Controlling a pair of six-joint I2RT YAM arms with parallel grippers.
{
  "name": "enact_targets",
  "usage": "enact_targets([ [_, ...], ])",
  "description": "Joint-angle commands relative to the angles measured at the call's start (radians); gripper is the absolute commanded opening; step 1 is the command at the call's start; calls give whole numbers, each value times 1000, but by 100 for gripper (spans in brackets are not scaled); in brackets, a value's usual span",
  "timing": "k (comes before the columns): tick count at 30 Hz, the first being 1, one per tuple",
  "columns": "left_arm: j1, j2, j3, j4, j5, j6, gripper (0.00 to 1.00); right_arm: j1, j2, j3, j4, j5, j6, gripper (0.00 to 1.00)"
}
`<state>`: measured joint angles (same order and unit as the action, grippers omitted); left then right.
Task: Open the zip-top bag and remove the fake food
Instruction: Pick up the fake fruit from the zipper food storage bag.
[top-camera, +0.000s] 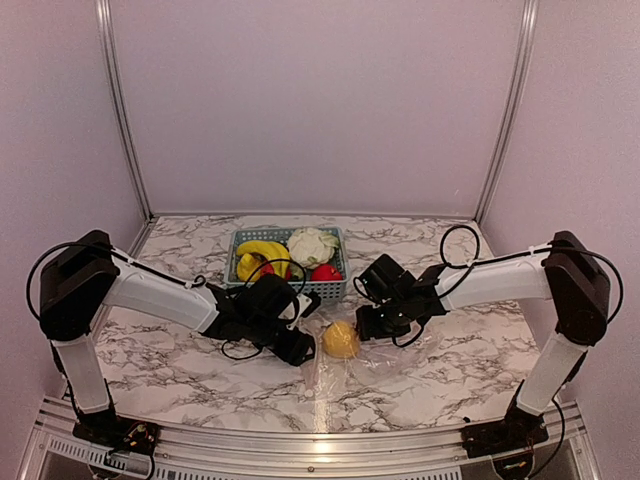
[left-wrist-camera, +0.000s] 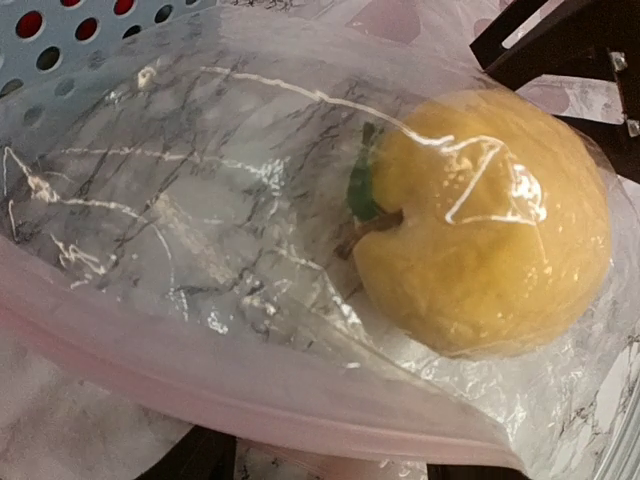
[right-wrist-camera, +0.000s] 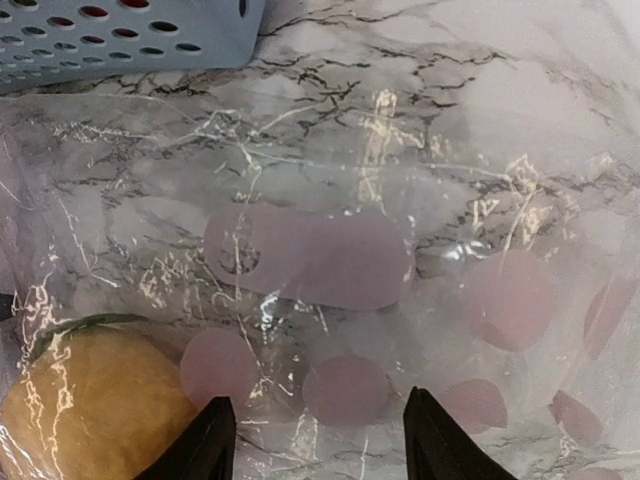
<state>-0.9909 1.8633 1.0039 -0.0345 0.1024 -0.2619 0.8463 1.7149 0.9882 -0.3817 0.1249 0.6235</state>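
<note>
Finds the bag (top-camera: 348, 372) flat on the table (top-camera: 180, 375), at 6 o'clock from the basket (top-camera: 336, 287), with one yellow fruit (top-camera: 340, 340) inside, toward the basket end. Counts bananas (top-camera: 262, 252), a cauliflower (top-camera: 312, 245) and a red fruit (top-camera: 325, 272) in the basket. Places the left claw (top-camera: 300, 347) near the yellow fruit at its 9 o'clock and the right claw (right-wrist-camera: 322, 440) just beside it at its 2 o'clock; rates the right as the nearer. Reads the right claw as open, tips well apart, poised over clear film and gripping nothing. Reads the left claw as likewise parted, with only slivers of both tips at the lower edge of its own view and no pinch on the film evident. Traces the pink zipper strip (left-wrist-camera: 250, 395) from 9 to 5 o'clock across the left wrist view, directly ahead of that claw, with the yellow fruit beyond at 2 o'clock. Judges the strip's crosswise lie before the left claw to be the deciding relation for any pull. Cannot confirm the seal as open or shut; cannot trace the bag's full outline from above, owing to glare and clear film.
</note>
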Motion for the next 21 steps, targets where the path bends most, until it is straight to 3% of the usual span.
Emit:
enact_targets([
  [1,-6,-75,-62,136,62,11,67,8,12,15,6,-7,-9,58],
  [13,-7,-150,-154,285,137,37,73,8,-13,31,-16,1,-13,68],
  [17,-6,-135,-149,268,130,38,72,8,-67,52,-57,21,-13,66],
  [21,-6,-152,-166,263,119,37,71,9,-120,75,-89,34,-16,56],
])
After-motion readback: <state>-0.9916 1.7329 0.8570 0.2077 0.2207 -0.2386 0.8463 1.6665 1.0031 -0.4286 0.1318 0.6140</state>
